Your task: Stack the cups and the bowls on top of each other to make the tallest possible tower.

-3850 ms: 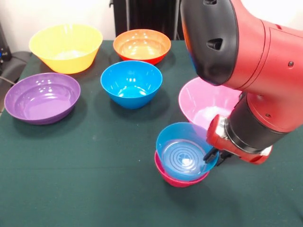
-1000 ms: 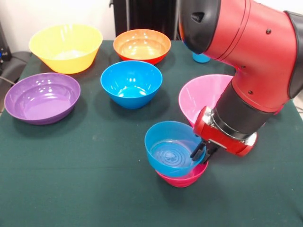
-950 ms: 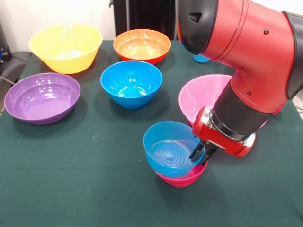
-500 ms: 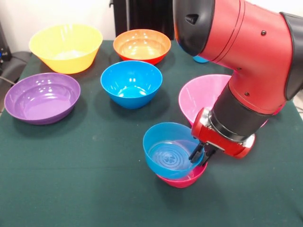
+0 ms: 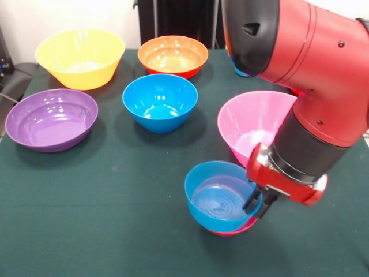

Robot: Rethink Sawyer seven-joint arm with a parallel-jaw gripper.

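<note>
My gripper (image 5: 258,203) is shut on the right rim of the small blue bowl (image 5: 219,197), one finger inside and one outside. This bowl is tilted and sits in the small magenta-red bowl (image 5: 233,231), of which only a sliver shows beneath; these two form the tower. The medium blue bowl (image 5: 160,101) stands alone at mid table. The pink bowl (image 5: 253,124) is just behind the gripper, partly hidden by the arm. An orange-red bowl (image 5: 173,55), the yellow bowl (image 5: 80,57) and the purple bowl (image 5: 51,119) stand singly. A bit of the light blue cup (image 5: 238,72) shows behind the arm.
The red arm (image 5: 311,75) covers the right side of the table and what stands there. The table (image 5: 104,219) has a dark green cloth, bare at the near left. The red cup is out of view.
The gripper, holding the small blue bowl, has moved right and toward the camera. The blue bowl now covers more of the magenta-red bowl. The other bowls have not moved.
</note>
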